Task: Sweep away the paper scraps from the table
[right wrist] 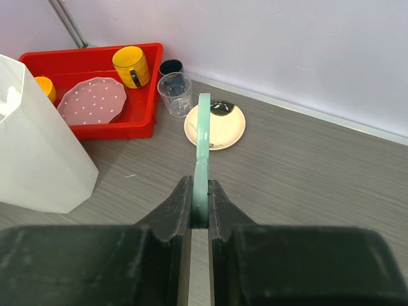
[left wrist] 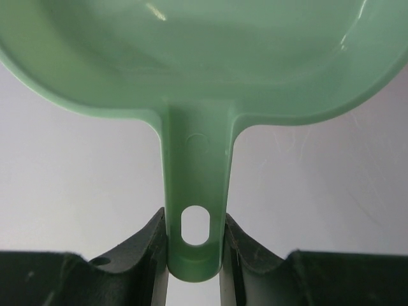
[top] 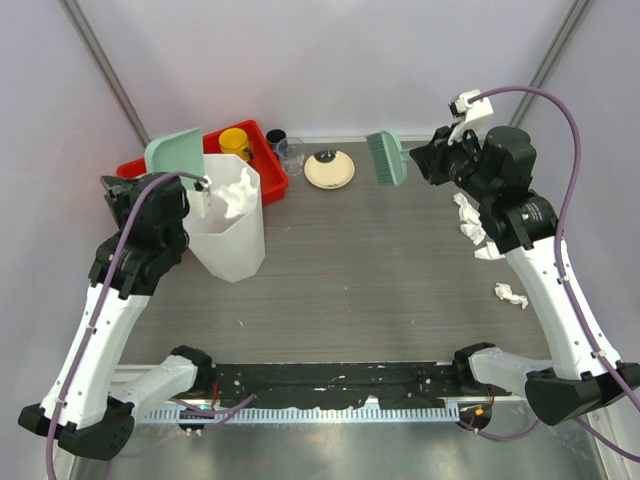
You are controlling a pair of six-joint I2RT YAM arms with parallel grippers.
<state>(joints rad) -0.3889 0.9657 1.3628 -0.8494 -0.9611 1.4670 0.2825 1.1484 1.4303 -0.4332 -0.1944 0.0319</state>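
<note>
Paper scraps (top: pixel 467 215) are lying on the table (top: pixel 360 260) in the overhead view, strung along the right arm, behind the right gripper (top: pixel 415 160) toward its base. That gripper is clamping a green brush (top: pixel 386 158), which is sticking out to its left. The left gripper (top: pixel 200 182) is holding a green dustpan (top: pixel 173 152) raised just beyond it. A white bin (top: pixel 235 245) with crumpled paper inside is standing right beside it.

In the left wrist view, the fingers (left wrist: pixel 143 255) are pressing on both sides of the dustpan's handle, with the pan ahead of them.

In the right wrist view, the fingers are pinching the brush, which is showing edge-on. A cream plate (right wrist: pixel 223 131) and a glass (right wrist: pixel 174 94) are sitting ahead, and a red tray (right wrist: pixel 121 129) is sitting ahead to the left.
</note>
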